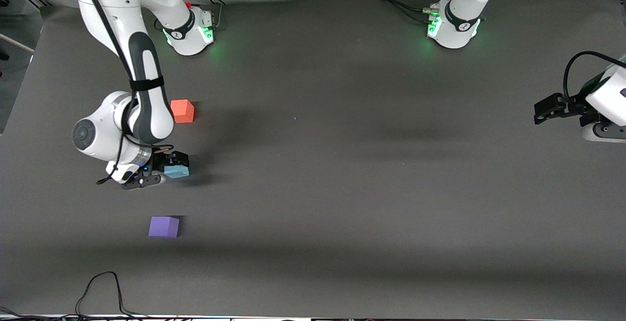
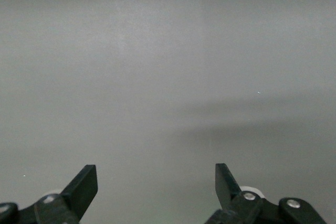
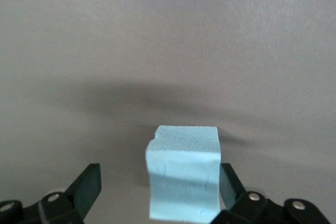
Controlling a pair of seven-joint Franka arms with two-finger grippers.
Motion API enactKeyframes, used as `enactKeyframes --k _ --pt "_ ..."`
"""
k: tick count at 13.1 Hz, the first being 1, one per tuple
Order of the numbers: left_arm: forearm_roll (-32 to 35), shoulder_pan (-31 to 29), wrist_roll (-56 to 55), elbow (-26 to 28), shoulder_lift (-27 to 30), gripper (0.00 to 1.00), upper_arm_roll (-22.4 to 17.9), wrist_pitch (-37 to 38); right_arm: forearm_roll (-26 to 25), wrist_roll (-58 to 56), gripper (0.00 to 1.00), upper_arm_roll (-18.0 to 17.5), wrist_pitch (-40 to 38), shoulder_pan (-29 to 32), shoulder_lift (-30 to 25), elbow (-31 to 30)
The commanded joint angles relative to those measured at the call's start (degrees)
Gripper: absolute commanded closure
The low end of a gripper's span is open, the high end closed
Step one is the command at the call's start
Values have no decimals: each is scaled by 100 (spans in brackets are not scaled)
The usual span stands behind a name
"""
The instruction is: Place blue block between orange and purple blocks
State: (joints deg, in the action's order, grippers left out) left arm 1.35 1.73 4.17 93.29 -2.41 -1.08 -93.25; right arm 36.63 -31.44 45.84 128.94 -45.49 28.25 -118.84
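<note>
**Blue block set down between its neighbours**

The right pincer [image 1: 168,170] stands spread around the blue block [image 1: 176,171], one finger touching its side. The block lies at the frame's lower left, between the orange block [image 1: 182,111] above and the purple block [image 1: 164,226] below. The left pincer [image 1: 547,109] waits spread at the right edge.

Two white, glossy Franka arms carry dark grey joint panels and black bands, with black cables trailing along their links. Green lights glow at both round bases, each tipped with a small red button. The right gripper [image 1: 164,170] and left gripper [image 1: 547,109] are black, their fingers [image 2: 84,186] wedge-shaped with silver screws.
</note>
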Motion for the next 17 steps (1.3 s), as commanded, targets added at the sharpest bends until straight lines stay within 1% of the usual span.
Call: enactKeyframes --k 1,3,5,6,7,8,10,11,13,15,17 --pt "41 38 -91 32 92 0 -24 -36 -734 689 0 162 -920 -56 -354 649" --pt "15 29 -109 40 92 0 -24 -62 -1427 1296 0 153 -1256 -143 -828 923" --pt "6 29 -127 40 92 0 -24 -62 -2183 2120 0 144 -1738 -415 -1521 1099" --pt "6 29 -127 40 92 0 -24 -62 -2439 2438 0 74 -1889 -442 -1838 1117" --pt "6 29 -144 40 92 0 -24 -71 -2729 2633 0 -126 -2099 -321 -2172 1161" --pt "-3 29 -144 40 92 0 -24 -71 -2975 2687 0 -520 -2266 124 -2497 1170" --pt "-12 29 -144 40 92 0 -24 -80 -3293 2696 0 -1679 -2574 1291 -2990 1170" --pt "-55 29 -153 40 92 0 -24 -80 -3451 2661 0 -2128 -2697 1785 -3210 1162" --pt "-56 29 -127 14 92 0 -24 -114 -3488 2565 0 -2666 -2952 2507 -3474 1153" --pt "-56 38 -83 -222 31 0 -24 -80 -3488 2486 0 -3447 -3120 3333 -3730 1153" --pt "-56 47 -91 -241 30 0 -24 -27 -3488 2494 0 -4045 -3260 3949 -3897 1144"
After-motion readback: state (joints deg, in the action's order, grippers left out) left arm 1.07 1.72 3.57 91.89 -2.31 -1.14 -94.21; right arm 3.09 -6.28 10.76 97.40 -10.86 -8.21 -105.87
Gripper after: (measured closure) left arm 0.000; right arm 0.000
